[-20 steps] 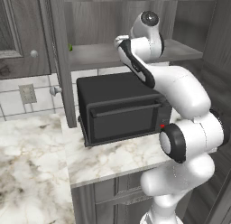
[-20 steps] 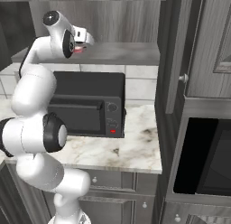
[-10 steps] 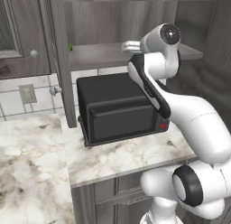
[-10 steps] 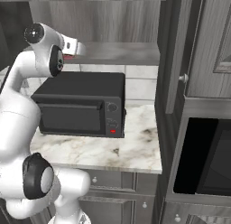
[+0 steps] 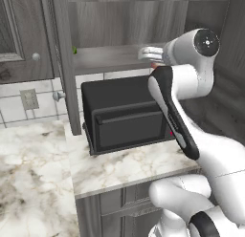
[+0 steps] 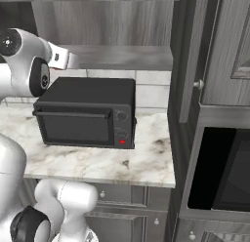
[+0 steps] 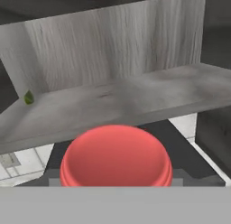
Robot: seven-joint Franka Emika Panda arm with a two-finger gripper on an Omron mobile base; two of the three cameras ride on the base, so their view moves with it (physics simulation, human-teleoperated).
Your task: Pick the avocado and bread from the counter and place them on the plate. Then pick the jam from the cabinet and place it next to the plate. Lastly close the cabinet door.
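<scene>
A red jam (image 7: 116, 155) lid looms close at the bottom of the hand view, with my gripper (image 5: 146, 53) shut on it just in front of the cabinet's grey shelf (image 5: 110, 58). A sliver of red shows under the hand (image 5: 154, 65). The cabinet stands open: one cabinet door (image 5: 62, 64) is seen edge-on at the left, another (image 6: 188, 55) at the right with its knob (image 6: 197, 84). Below runs the marble counter (image 5: 38, 164). The avocado, the bread and the plate are out of view.
A black toaster oven (image 5: 124, 114) sits on the counter directly under the shelf, below my hand (image 6: 61, 58). A small green object (image 7: 28, 97) lies at the shelf's far left end. A tall dark oven column (image 6: 219, 172) bounds the right side.
The arm has swung and the hand has drawn back a little from the cabinet shelf with the jam still in it. The grip has not changed.
</scene>
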